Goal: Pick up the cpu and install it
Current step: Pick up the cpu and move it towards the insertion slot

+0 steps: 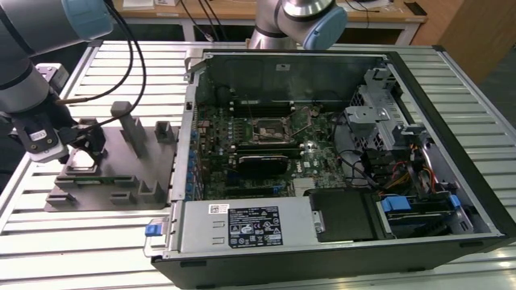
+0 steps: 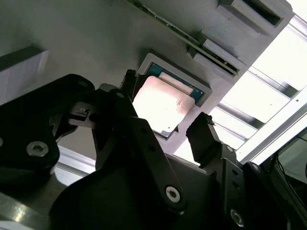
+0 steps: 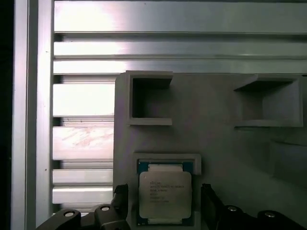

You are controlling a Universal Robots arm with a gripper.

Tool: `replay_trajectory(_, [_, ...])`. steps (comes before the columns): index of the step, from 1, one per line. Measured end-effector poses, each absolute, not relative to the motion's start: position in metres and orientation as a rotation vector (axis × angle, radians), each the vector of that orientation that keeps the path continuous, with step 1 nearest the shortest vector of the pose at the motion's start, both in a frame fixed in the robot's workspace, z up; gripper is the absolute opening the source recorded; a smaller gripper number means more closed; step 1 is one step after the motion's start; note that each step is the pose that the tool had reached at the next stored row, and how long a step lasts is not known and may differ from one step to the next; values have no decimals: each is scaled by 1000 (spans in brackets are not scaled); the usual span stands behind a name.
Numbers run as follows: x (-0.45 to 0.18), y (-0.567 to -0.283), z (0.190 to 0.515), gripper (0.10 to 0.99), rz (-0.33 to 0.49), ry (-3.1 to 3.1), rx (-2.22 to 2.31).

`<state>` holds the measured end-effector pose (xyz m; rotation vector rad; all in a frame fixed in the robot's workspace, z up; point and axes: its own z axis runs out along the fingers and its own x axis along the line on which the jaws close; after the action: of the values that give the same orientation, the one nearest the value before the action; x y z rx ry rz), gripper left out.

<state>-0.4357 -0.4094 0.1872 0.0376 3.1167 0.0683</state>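
Pick-up step in hand. The small square silver-topped cpu is seated in the grey moulded plastic fixture block, at 9 o'clock of the open black computer case. The black 2-finger gripper is spread astride it; no contact is seen. Level, even closure is judged necessary.

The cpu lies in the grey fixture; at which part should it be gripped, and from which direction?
Grip the cpu by two opposite thin edges, coming straight down from above. It lies flat, metal top up, in a shallow pocket of the grey fixture, so only its edges seem graspable.
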Motion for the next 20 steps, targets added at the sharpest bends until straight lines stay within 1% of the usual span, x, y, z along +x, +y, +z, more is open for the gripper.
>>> replay_trajectory(20, [-436, -407, 181, 706, 75, 3118, -8])
